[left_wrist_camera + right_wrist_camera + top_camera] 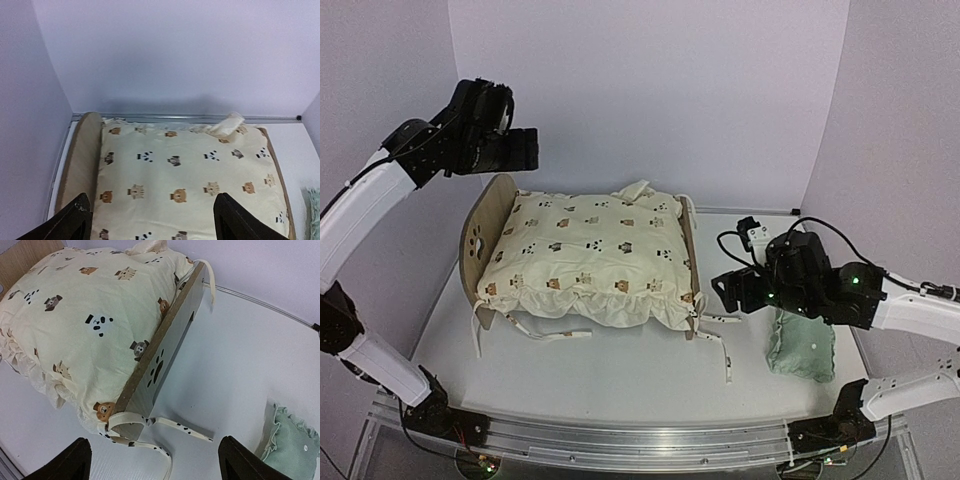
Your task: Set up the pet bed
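1. The pet bed (480, 245) is found about mid-tabletop, nearer the far edge, with its arched headboard toward the left edge and its low end board toward the right edge.
2. A paw-print cutout (156, 371) is seen in the end board in the right wrist view.
3. The frame is filled by a cream bear-print cushion (590, 260), which bulges over the rails. The base beneath it is hidden.
4. Spotted ties (550, 333) from the cushion are draped over the near side and lie on the tabletop (620, 385).
5. A mint green pillow (802, 348) is recorded near the right edge of the tabletop, apart from the bed.
6. The right gripper (155, 441) is held just beside the end board, between the bed and the pillow. Its fingers (75, 460) are spread wide and nothing is held.
7. The left gripper (152, 200) is raised high above the bed's left end. Its fingers (70, 222) are likewise spread wide, with nothing between them.
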Robot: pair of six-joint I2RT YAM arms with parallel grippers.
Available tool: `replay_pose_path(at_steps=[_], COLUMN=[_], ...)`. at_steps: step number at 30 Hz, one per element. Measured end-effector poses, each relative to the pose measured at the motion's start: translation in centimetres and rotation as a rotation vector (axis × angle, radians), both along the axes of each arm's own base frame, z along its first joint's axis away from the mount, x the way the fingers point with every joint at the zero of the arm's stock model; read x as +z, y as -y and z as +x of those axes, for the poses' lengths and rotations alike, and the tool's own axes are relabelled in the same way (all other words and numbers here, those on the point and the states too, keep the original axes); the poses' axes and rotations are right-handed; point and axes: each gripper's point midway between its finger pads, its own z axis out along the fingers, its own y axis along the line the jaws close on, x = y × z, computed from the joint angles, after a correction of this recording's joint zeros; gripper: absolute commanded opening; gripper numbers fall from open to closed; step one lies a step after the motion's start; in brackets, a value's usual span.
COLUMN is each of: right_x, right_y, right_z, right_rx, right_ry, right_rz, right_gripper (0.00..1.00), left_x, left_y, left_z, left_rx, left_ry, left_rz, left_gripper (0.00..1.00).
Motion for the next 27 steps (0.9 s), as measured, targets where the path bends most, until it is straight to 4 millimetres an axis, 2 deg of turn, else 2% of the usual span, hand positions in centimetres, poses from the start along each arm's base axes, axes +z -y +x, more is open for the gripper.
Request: replay_pose_path(at_steps=[3, 6, 9, 11, 15, 20, 22, 24, 27], right_x=[-0.3, -0.9, -1.2, -1.1, -1.1, -1.7, -2.0, -2.1, -2.4], right_y=[0.4, 0.8, 1.3, 1.6, 2.4, 3.4, 3.7, 3.9, 4.1], right_z=[-0.2, -0.5, -0.8, -1.1, -1.6, -2.1, -2.2, -2.3, -2.4], right_rx=[-0.004, -0.004, -0.004, -0.004, -0.009, -0.024, -0.028, -0.032, -0.035], right_ry=[0.0, -0.008, -0.012, -0.01, -0.008, -0.014, -0.015, -0.017, -0.02], right_rz=[-0.006, -0.017, -0.022, -0.019, -0.01, -0.014, -0.017, -0.017, -0.022], right_gripper=[0.89, 0.89, 0.91, 0.96, 0.98, 0.98, 0.98, 0.98, 0.98], left_x=[-0.4, -2.2, -4.9, -6.7, -9.9, -14.4, -16.2, -18.1, -20.3], left_y=[4.5, 8.8, 12.8, 15.1, 20.2, 25.2, 26.8, 27.9, 28.6], left_z=[-0.3, -0.7, -1.3, -1.9, -4.1, -7.4, -8.0, -8.6, -9.7], left_rx=[-0.12, -0.245, -0.365, -0.432, -0.583, -0.744, -0.78, -0.814, -0.859], left_ry=[0.003, -0.017, -0.051, -0.071, -0.088, -0.135, -0.155, -0.18, -0.225], left_rz=[0.017, 0.04, 0.079, 0.111, 0.191, 0.303, 0.337, 0.371, 0.408], left_gripper=[0.79, 0.74, 0.71, 0.69, 0.66, 0.59, 0.59, 0.59, 0.6])
